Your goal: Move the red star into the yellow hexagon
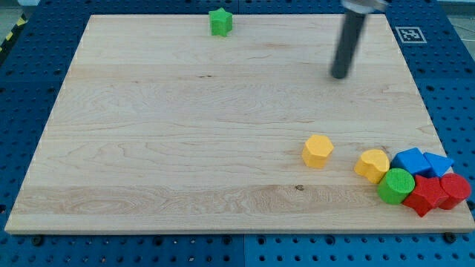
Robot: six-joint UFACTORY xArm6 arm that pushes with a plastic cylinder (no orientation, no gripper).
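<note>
Board: pale wooden board (185, 148) sitting on a blue pegboard table (30, 252), nothing fancy.
Tip: my tip (340, 76) is on the far right part of the board, dark rod coming down from the view's top. It's well apart from every block.
Jaws: none on this rig, just the straight rod, so it's not gripping anything.
Red star: the red star-shaped block (423, 196) is way down in the near right corner, jammed into the cluster and touching its neighbours.
Yellow hexagon: the yellow hexagon block (318, 150) sits on its own, just left of the cluster, with a small gap to the next block.
Cluster: starting from its left there's a yellow rounded block (372, 164), shape hard to call, then a green cylinder (395, 185) in front of it, touching the red star.
More cluster: two blue blocks behind, blue cube-ish block (410, 161) and blue angular block (438, 163), plus a second red block (455, 190) at the far right edge, shape unclear.
Loner: green star-like block (220, 21) up at the far edge, left of my tip and well apart from it.
Marker: a black-and-white tag (410, 34) sits off the board's far right corner.
</note>
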